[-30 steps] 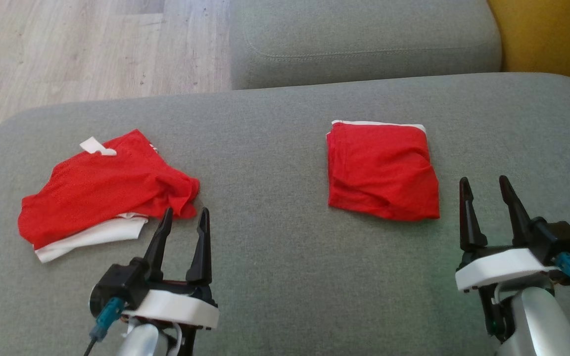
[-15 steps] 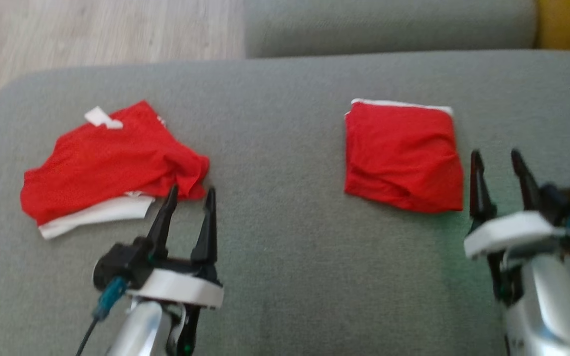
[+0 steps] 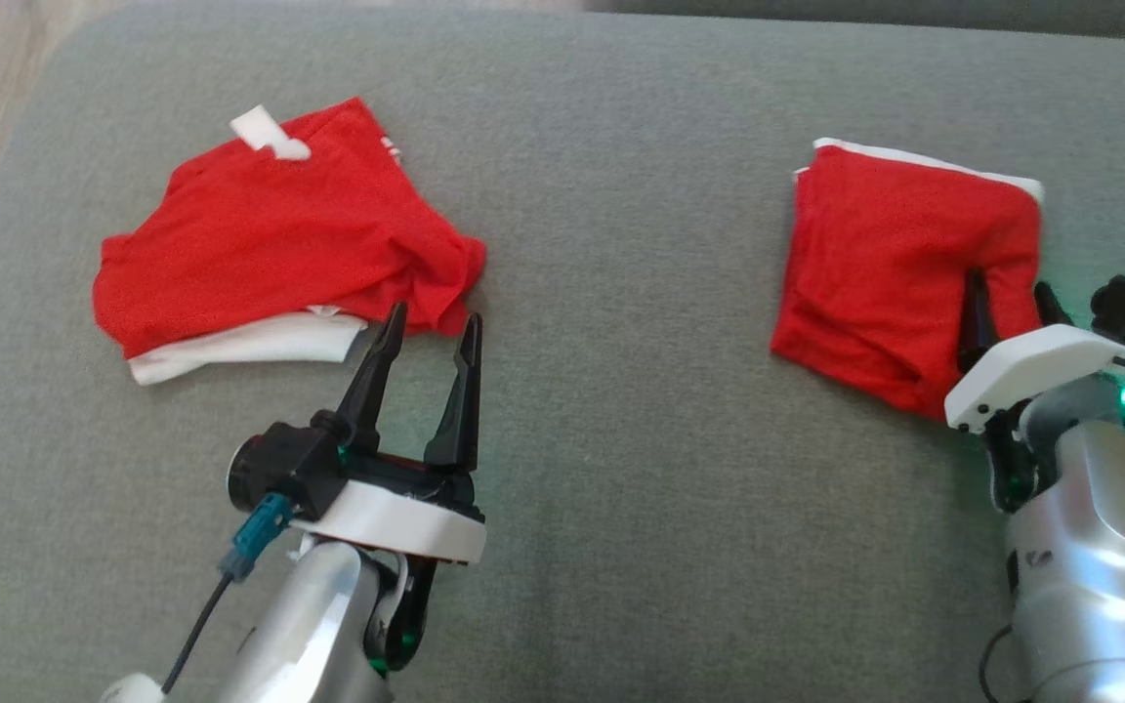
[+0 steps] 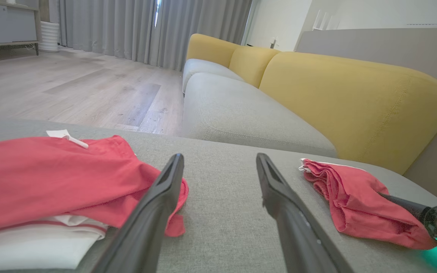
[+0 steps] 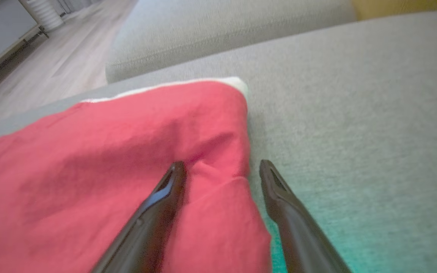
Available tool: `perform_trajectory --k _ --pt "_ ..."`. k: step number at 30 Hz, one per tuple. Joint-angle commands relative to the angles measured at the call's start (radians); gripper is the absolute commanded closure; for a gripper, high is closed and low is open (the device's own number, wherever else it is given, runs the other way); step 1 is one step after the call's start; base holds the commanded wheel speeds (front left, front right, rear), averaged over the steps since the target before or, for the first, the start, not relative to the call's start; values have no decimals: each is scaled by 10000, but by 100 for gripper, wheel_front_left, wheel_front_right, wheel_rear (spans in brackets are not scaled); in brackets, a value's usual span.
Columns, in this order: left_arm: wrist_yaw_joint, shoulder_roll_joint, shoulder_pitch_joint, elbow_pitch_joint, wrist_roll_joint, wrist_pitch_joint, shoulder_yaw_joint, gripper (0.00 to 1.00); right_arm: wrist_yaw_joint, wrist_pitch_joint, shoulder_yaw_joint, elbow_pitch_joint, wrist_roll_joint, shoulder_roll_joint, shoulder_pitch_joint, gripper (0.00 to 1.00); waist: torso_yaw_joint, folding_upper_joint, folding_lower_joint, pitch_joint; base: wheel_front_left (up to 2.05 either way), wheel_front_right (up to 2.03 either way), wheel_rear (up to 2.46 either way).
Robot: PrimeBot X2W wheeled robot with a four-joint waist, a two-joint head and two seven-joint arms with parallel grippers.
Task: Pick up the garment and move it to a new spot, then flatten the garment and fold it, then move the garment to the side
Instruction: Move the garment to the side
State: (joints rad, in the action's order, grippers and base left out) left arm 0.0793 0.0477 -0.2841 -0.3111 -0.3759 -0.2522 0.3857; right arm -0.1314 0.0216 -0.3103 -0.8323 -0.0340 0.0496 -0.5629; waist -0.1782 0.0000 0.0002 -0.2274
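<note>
A crumpled red and white garment [image 3: 270, 234] lies at the left of the grey cushion [image 3: 621, 293], also seen in the left wrist view [image 4: 51, 178]. A folded red garment [image 3: 885, 254] lies at the right [image 4: 355, 197] [image 5: 108, 151]. My left gripper [image 3: 433, 320] [image 4: 219, 156] is open just short of the crumpled garment's near right corner, holding nothing. My right gripper [image 3: 1007, 285] [image 5: 222, 163] is open at the folded garment's right edge. One finger rests over the red cloth and the other over the cushion beside it.
A second grey seat [image 4: 233, 113] and yellow back cushions [image 4: 355, 98] lie beyond the cushion. Wooden floor [image 4: 70, 87] runs past the cushion's far left edge. Bare cushion stretches between the two garments and in front of them.
The camera has tilted down and shifted. My right gripper has moved in from beside the folded garment, onto its right edge. The left gripper stays near the crumpled garment's corner. Both remain open.
</note>
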Motion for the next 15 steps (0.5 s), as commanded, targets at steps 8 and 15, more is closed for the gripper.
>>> perform_trajectory --k 8,15 --pt "-165 27 -470 287 -170 -95 -156 0 7 489 95 -1652 610 7 -979 53 -214 0 -2 -174 0 0 0" --pt "-164 26 -447 224 -157 -95 -126 0 7 1418 602 -1910 1783 18 -1267 100 170 0 -2 107 0 0 0"
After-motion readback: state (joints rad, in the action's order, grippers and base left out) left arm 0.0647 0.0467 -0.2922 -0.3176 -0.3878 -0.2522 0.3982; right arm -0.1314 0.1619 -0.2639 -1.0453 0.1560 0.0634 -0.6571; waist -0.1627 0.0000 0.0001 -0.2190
